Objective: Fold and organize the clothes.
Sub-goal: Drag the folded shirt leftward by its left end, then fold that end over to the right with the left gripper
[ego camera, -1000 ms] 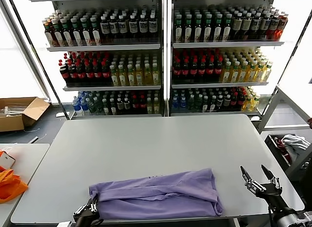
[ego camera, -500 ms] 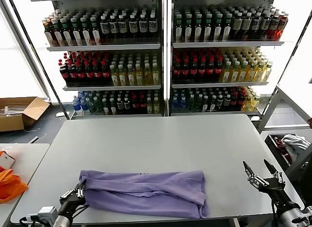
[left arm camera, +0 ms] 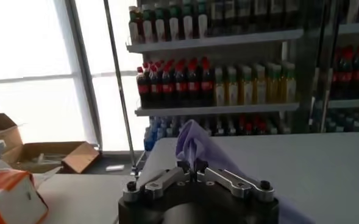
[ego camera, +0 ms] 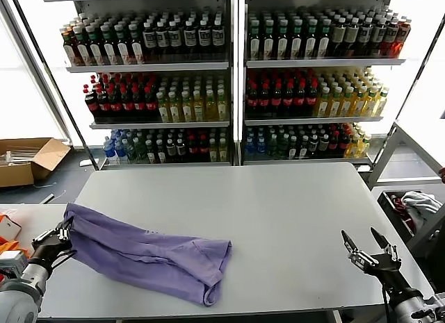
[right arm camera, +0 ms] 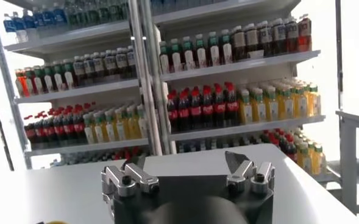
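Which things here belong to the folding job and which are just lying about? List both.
Job: shirt; left gripper, shut on its corner; right gripper, open, idle near table edge.
Lying about: bottle shelves; cardboard box; orange bag.

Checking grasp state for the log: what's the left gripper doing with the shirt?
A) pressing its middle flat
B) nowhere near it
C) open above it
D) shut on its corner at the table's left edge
D: the left gripper is shut on a corner of the shirt at the table's left edge.

No text or label is legible on anything here.
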Tool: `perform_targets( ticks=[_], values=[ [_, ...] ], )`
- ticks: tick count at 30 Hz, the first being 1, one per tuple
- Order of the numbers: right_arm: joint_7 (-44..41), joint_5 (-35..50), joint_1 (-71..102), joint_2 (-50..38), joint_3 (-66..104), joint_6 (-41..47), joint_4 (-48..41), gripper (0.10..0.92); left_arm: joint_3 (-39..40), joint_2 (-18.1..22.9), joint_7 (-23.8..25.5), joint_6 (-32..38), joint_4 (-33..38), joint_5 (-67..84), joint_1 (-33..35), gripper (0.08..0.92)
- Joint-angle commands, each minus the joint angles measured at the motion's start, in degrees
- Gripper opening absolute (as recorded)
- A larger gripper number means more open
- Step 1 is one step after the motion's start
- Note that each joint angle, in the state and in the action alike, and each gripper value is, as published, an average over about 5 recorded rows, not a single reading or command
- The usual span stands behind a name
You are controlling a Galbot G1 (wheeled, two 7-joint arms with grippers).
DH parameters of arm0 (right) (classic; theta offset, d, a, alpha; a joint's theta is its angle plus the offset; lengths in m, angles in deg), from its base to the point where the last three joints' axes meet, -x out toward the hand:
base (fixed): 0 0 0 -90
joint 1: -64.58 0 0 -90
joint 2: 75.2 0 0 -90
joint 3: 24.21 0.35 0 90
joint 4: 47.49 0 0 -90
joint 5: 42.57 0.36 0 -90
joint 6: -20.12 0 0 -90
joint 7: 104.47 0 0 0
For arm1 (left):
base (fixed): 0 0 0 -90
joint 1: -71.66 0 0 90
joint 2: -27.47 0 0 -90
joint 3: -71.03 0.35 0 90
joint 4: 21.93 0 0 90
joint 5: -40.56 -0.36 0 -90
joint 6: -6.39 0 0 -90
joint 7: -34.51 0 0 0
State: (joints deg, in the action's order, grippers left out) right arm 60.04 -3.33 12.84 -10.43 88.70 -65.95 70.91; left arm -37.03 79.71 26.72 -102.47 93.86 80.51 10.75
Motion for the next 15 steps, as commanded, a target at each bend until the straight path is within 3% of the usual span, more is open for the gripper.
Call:
perform_targets(
  ticks=[1,8,15],
  values=[
    [-0.01,-0.13,0.42,-0.08,0.07,0.17,0.3,0.823,24.51,4.66,-2.15,0.45,13.04,-1.32,-1.98,0.111],
    [-0.03,-0.57,1.18,0.48,-0.24,0.34,0.79,0.823,39.15,7.04,-3.29,2.28,6.61,1.69,-8.97,0.111],
    [-0.1,-1.0,2.44,1.15,0.05,0.18,0.74,0.823,43.91,11.63,-3.85,1.95,2.06,1.72,-12.53,0.111]
  ],
)
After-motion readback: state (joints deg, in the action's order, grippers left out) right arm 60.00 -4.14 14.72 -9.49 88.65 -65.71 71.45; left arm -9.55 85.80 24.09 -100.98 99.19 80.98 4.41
